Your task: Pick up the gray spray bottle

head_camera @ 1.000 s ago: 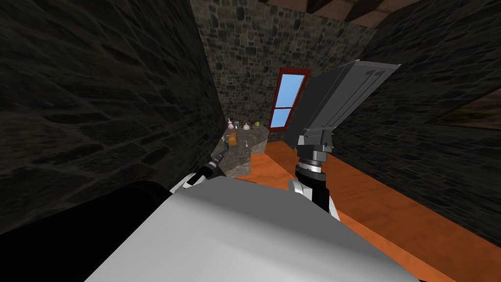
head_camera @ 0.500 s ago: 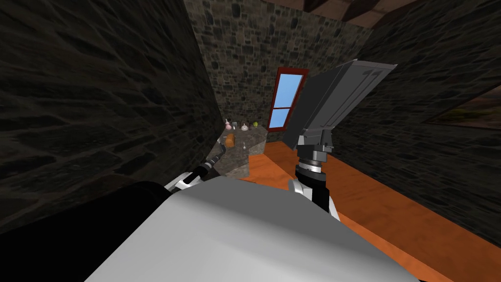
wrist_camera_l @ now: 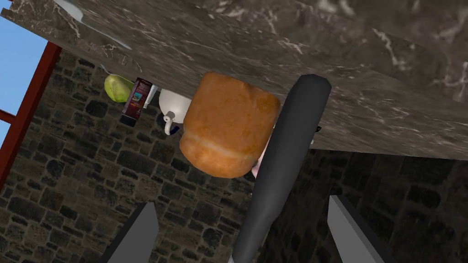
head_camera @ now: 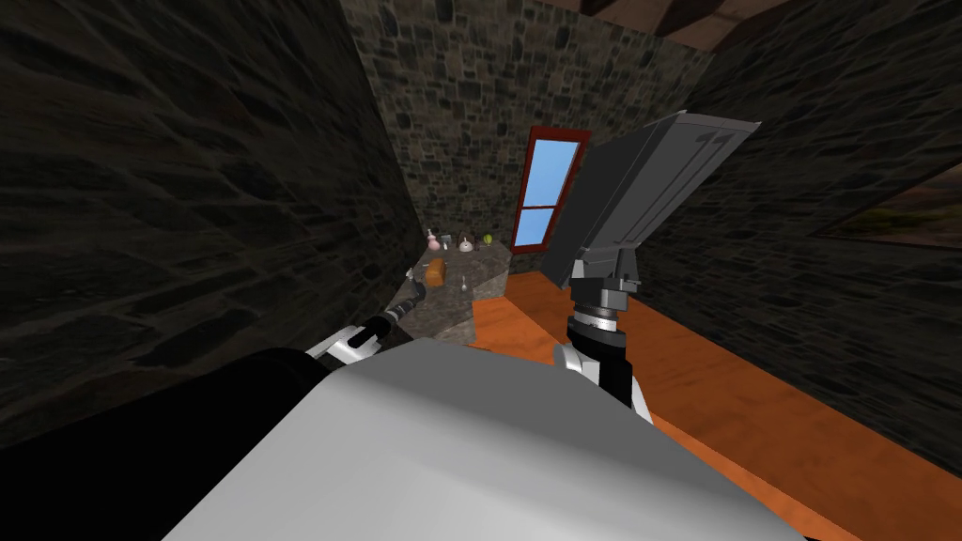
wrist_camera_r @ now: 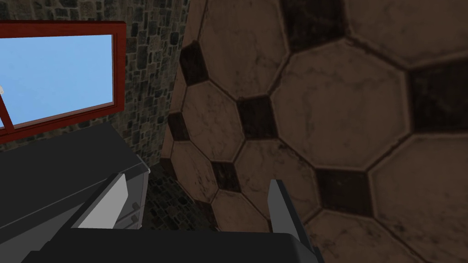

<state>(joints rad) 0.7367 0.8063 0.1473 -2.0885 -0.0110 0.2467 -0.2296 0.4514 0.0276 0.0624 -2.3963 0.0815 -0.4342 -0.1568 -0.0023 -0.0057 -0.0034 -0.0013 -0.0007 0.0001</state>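
A slim dark grey thing (wrist_camera_l: 285, 155), which I take for the spray bottle, stands on the marble counter (wrist_camera_l: 374, 86) right in front of my left gripper (wrist_camera_l: 241, 202). Its free end reaches in between the open fingers, and neither finger touches it. Close beside it sits an orange-brown loaf (wrist_camera_l: 228, 123). In the head view my left arm stretches to the counter (head_camera: 484, 272), with the left gripper (head_camera: 414, 287) next to the loaf (head_camera: 435, 272). My right arm is raised on the right, and the right gripper (wrist_camera_r: 194, 205) is open with nothing in it.
A white teapot (wrist_camera_l: 176, 107), a dark carton (wrist_camera_l: 136, 101) and a green apple (wrist_camera_l: 118, 87) stand farther back on the counter, with a pink flask (head_camera: 432, 242). A tall grey cabinet (head_camera: 658, 188) rises by the red-framed window (head_camera: 545, 193). Stone walls close in on the left.
The head view has barely changed, and the counter sits in about the same place. My left arm has moved a little to the left. The right arm has kept still.
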